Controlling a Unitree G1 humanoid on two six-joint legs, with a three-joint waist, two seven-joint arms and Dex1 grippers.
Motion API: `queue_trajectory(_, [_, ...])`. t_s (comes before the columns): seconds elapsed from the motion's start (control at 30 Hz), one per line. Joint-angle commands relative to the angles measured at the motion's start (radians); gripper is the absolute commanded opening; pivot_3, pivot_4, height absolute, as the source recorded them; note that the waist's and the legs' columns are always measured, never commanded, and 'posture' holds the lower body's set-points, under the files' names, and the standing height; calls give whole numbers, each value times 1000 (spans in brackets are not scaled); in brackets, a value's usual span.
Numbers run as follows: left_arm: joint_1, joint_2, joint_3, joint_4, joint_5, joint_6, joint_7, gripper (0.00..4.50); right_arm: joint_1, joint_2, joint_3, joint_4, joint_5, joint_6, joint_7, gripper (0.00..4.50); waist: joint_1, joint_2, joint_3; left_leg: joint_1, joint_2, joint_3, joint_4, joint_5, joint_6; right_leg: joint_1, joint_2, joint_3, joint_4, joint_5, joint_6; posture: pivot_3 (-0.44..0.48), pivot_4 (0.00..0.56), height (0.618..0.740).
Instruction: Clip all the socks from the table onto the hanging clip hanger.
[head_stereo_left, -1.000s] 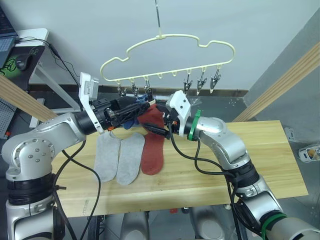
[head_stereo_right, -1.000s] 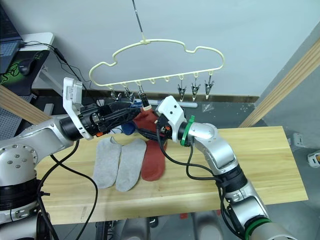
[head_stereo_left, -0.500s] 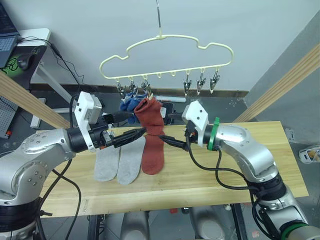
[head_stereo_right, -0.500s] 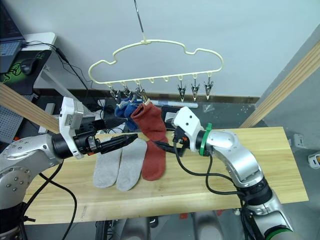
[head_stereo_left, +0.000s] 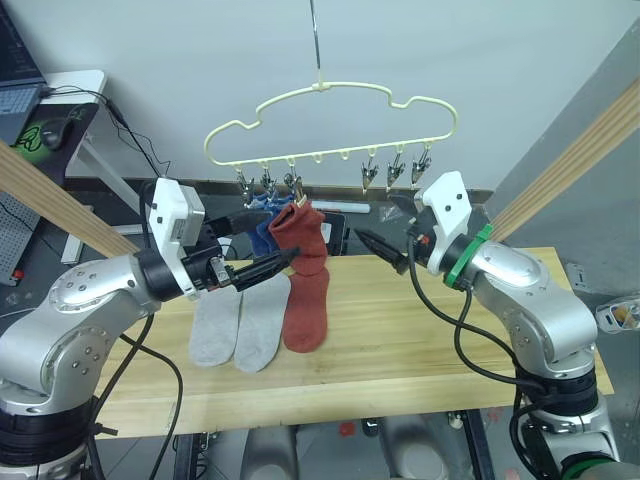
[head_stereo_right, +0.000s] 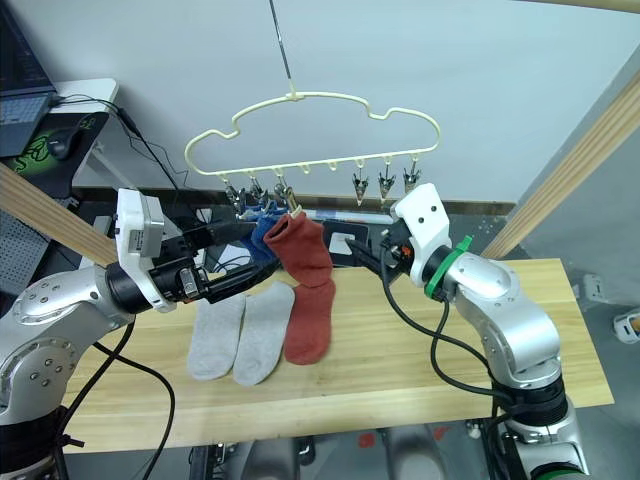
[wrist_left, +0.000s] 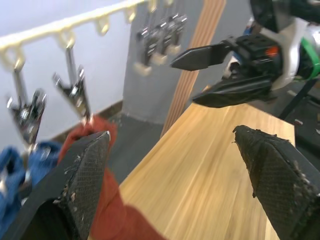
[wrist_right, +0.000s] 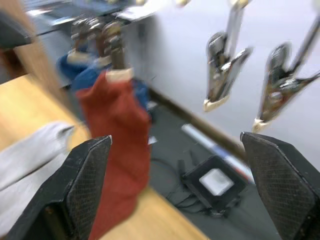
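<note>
the left gripper (head_stereo_left: 283, 262) is seen with its fingers spread apart and nothing between them, drawn back from the clips it was pressed against a second ago; it now hangs low beside the hanging red sock (head_stereo_left: 300, 235). just behind that gripper's tips, two blue socks (head_stereo_left: 262, 222) hang bunched from the first clips of the hanger (head_stereo_left: 330, 125), and the red sock, which a second ago was still being worked between both grippers, is now held by the third clip alone, its toe reaching down to the table (head_stereo_left: 400, 340). this is judged to mean three socks are clipped and the red one needs no more support. below the left gripper two grey socks (head_stereo_left: 238, 318) lie flat side by side, with a second red sock (head_stereo_left: 303, 315) lying just beside them, so three socks are judged to remain, and three silver clips (head_stereo_left: 395, 167) hang free above the right gripper. the right gripper (head_stereo_left: 388, 248) has been pulled away to the right of the hanging sock and raised, its fingers open and empty, well apart from the cloth. the next pick is likely to be taken from the table. the surface is of light wood planks, bare to the right of the socks. beyond it a plain pale wall is seen, wooden rails slant at both sides, and a white desk (head_stereo_left: 70, 85) with cables stands far behind the left arm.
</note>
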Motion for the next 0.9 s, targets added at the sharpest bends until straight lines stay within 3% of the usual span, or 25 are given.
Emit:
queue_trajectory(0.03, [-13, -6, -9, -33, 27, -49, -9, 4277, 39, 53, 32, -90, -62, 3, -125, 4325, 0, -1, -9, 0, 0, 0, 0, 0, 0, 0, 0, 0, 0, 0, 0, -145, 252, 740])
queue_trajectory(0.07, [-13, -8, -12, -33, 34, -56, -7, 4277, 50, 68, 39, -98, -71, 4, -147, 4325, 0, -1, -13, 0, 0, 0, 0, 0, 0, 0, 0, 0, 0, 0, 0, -145, 252, 740])
queue_trajectory(0.17, [1, -9, -14, -41, 49, -73, -6, 4277, 86, 122, 62, -131, -96, 15, -210, 3764, 0, -2, -16, 0, 0, 0, 0, 0, 0, 0, 0, 0, 0, 0, 0, -144, 256, 740])
queue_trajectory(0.27, [14, -11, -11, -46, 58, -81, 0, 4277, 104, 153, 96, -140, -102, 22, -229, 2821, -1, -2, -18, 0, 0, 0, 0, 0, 1, 0, 1, 1, 0, 0, 0, -140, 261, 740])
queue_trajectory(0.63, [40, 12, 22, -54, 54, -91, -14, 4277, 60, 279, 150, -7, -161, -70, -294, 2821, 0, -1, -24, 1, 1, -1, 0, 0, 1, 0, 3, 0, 1, 1, -1, -111, 259, 740])
queue_trajectory(0.9, [56, -25, 52, -68, 58, -144, -8, 4277, 25, 344, 152, 73, -212, -149, -337, 2821, 1, -2, -26, 1, 1, -1, 0, 0, 1, 0, 3, 0, 1, 1, -1, -98, 250, 740])
